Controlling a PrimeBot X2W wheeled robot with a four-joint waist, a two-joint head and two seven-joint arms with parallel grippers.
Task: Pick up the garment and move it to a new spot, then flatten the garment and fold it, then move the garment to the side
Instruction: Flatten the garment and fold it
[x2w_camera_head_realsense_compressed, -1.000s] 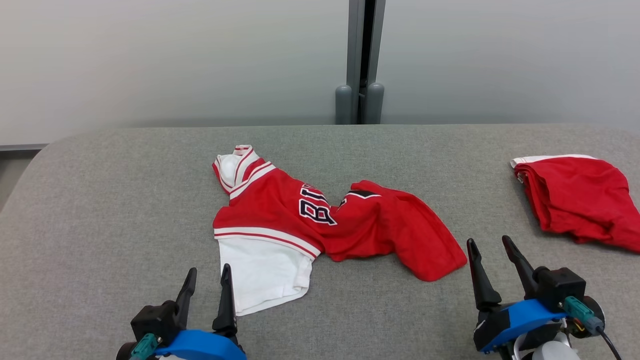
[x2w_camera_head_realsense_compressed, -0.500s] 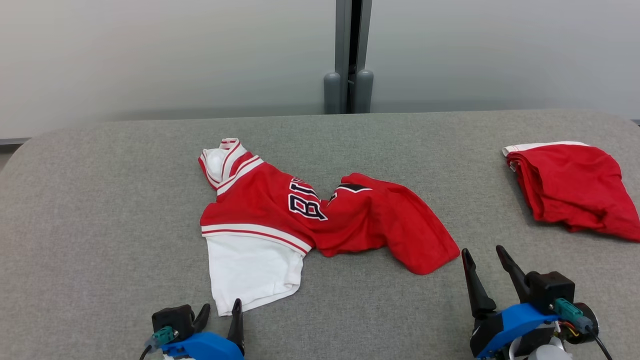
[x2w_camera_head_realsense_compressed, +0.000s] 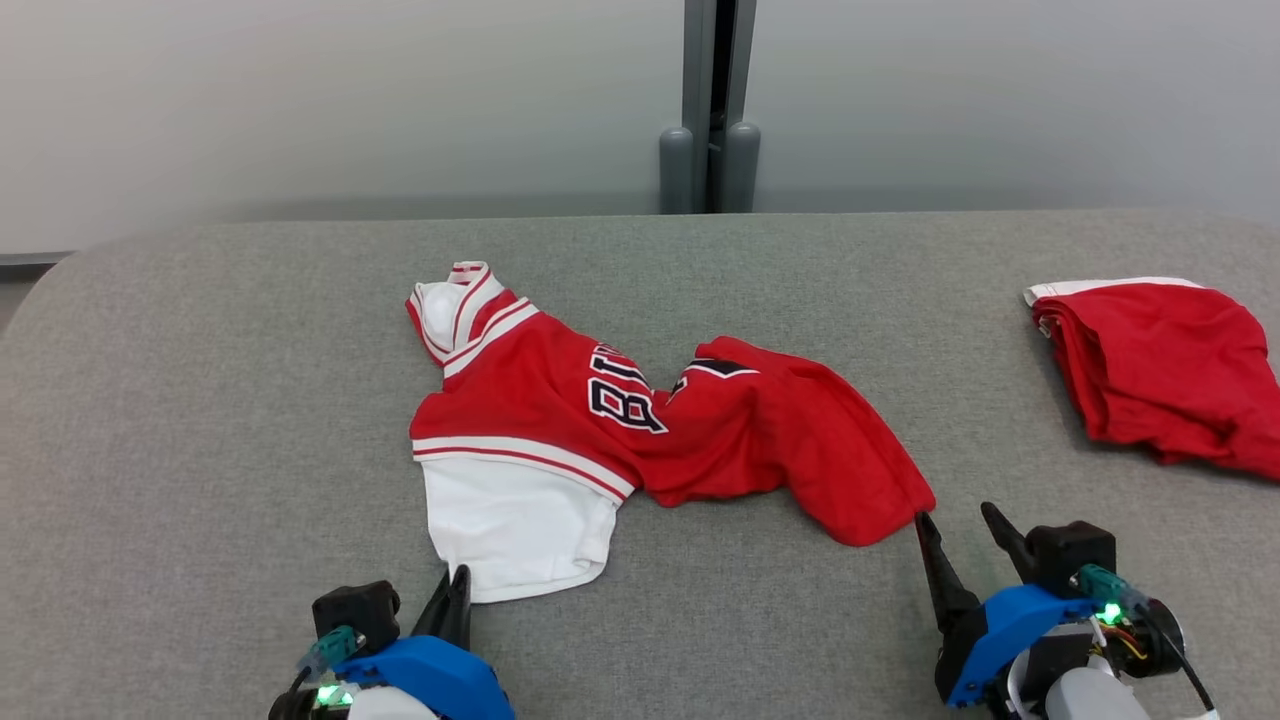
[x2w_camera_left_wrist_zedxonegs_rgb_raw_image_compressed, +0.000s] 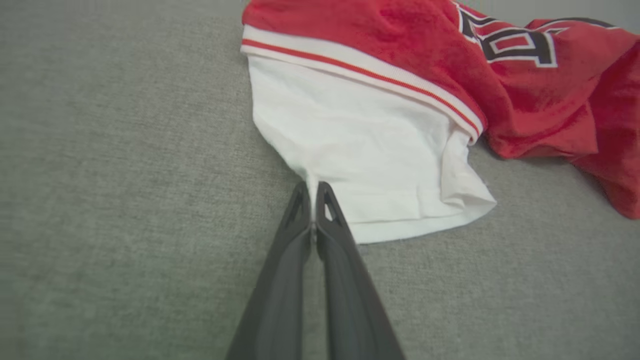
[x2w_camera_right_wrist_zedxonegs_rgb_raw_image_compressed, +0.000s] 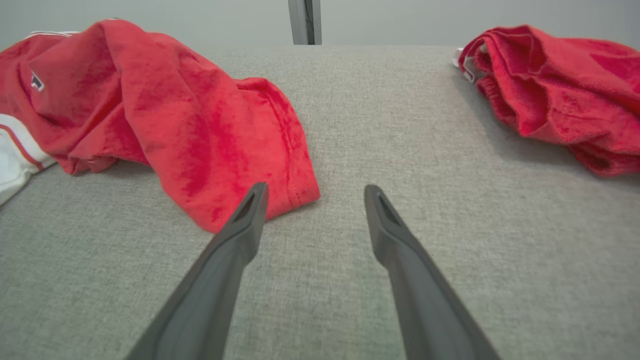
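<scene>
The left end effector is closed to a narrow pinch on the near white corner of the crumpled red-and-white jersey garment with black lettering. The cloth enters between its fingertips, and the rest spreads ahead of it and toward the right end effector over the grey fabric-covered tabletop. The right end effector holds nothing and its fingers stand wide apart, low over the tabletop, the one nearer the left end effector just at the garment's red hem. A second, folded red cloth bundle lies ahead of the right end effector and to its outer side, well apart from the jersey.
</scene>
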